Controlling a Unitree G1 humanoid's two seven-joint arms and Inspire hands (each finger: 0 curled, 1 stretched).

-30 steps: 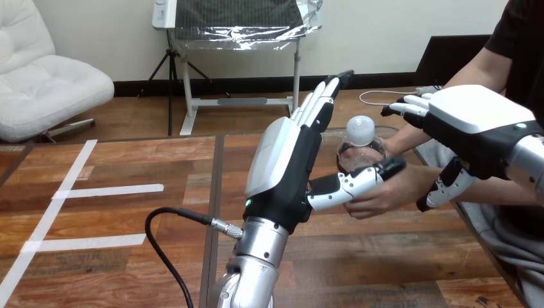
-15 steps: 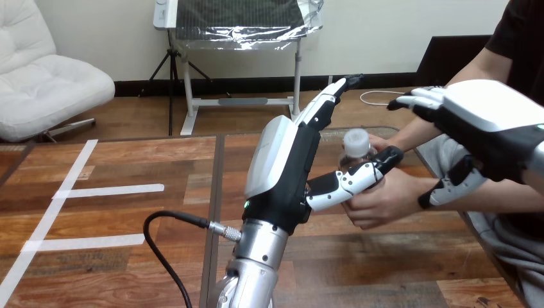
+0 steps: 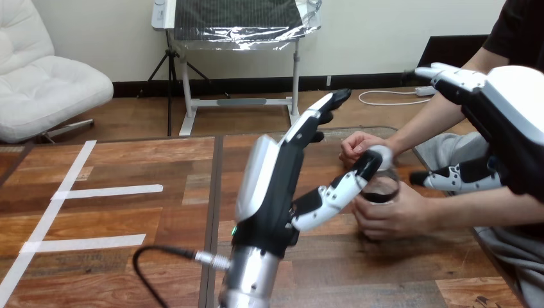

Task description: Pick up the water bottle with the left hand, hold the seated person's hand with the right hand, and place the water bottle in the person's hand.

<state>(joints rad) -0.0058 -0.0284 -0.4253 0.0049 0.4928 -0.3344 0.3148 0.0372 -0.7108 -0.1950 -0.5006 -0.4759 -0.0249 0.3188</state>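
Water bottle (image 3: 383,187): clear, dark inside, gripped by the person's hand (image 3: 392,217). The thumb of my left hand (image 3: 274,186) is beside its cap. Both my hands are spread, and the right hand (image 3: 513,109) is cut off at the edge.

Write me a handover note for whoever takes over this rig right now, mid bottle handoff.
Left robot hand: open, fingers straight, thumb tip beside the top of the water bottle, not gripping it.
Right robot hand: open, next to the person's forearms, curled round nothing.
Water bottle: roughly upright, wrapped by the person's lower hand; the person's other hand sits just behind its top.
Done: the bottle is in the person's hand.
Left: the right robot hand holds no hand or wrist. Probably just draw both arms back, clear of the person.
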